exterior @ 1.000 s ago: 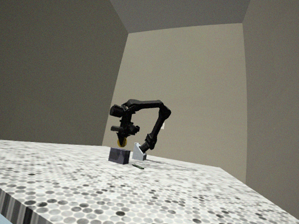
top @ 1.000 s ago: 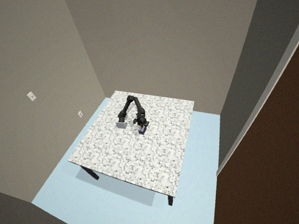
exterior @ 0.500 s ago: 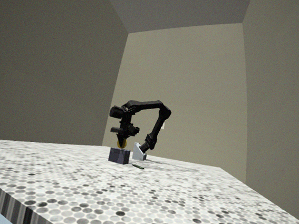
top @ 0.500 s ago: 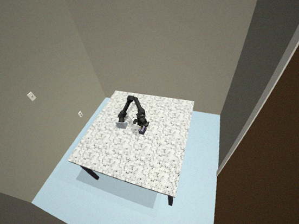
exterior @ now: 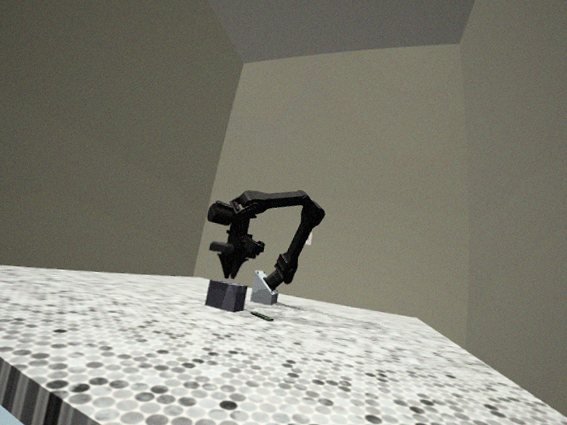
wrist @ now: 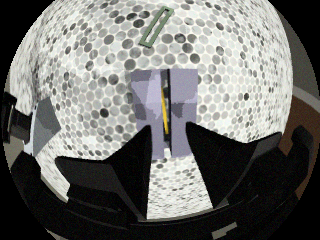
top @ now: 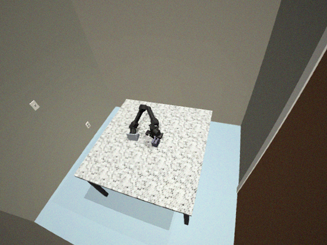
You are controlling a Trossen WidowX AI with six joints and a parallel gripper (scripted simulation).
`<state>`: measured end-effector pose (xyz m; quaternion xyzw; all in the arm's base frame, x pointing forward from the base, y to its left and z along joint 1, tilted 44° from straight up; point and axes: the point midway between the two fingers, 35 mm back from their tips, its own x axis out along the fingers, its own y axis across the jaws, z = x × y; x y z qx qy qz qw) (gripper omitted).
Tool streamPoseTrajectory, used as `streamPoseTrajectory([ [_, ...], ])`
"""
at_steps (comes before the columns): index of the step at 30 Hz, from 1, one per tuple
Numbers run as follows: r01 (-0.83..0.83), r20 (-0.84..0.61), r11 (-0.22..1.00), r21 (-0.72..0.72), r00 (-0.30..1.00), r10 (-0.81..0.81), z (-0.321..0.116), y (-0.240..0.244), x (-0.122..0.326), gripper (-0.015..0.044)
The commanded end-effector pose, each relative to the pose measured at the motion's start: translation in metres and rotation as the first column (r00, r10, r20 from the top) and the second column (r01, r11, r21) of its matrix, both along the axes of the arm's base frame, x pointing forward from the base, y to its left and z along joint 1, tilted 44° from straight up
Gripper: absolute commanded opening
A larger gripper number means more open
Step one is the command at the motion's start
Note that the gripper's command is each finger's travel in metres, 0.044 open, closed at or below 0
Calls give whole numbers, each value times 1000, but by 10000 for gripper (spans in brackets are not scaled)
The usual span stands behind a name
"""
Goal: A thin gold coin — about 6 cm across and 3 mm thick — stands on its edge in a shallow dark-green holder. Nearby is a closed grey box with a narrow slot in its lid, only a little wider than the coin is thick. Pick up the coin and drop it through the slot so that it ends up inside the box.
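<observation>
above the grey box [wrist: 164, 115] hangs the gripper [wrist: 167, 160], pointing straight down, its two dark fingers spread partway with nothing pinched between them. the gold coin [wrist: 164, 115] shows as a thin yellow sliver edge-on within the dark slot [wrist: 168, 116] of the lid, below the fingertips and apart from them. beyond the box the green holder [wrist: 154, 26] lies on the dotted table [exterior: 309, 379], with no coin in it.

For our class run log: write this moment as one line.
claw: open, above box | coin: in slot | holder: vacant
</observation>
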<state>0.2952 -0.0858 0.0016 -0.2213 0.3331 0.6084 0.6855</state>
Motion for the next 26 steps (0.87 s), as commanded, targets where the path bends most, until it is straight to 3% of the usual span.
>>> streamPoseTrajectory([
  [1, 0, 1, 1000, 0, 1000, 0, 0, 0, 0, 161],
  [12, 2, -3, 1000, 1, 1000, -2, 29, -27, -2, 440],
  [15, 3, -5, 1000, 5, 1000, -3, 46, -41, -6, 440],
  [26, 3, -5, 1000, 5, 1000, -3, 46, -41, -6, 440],
])
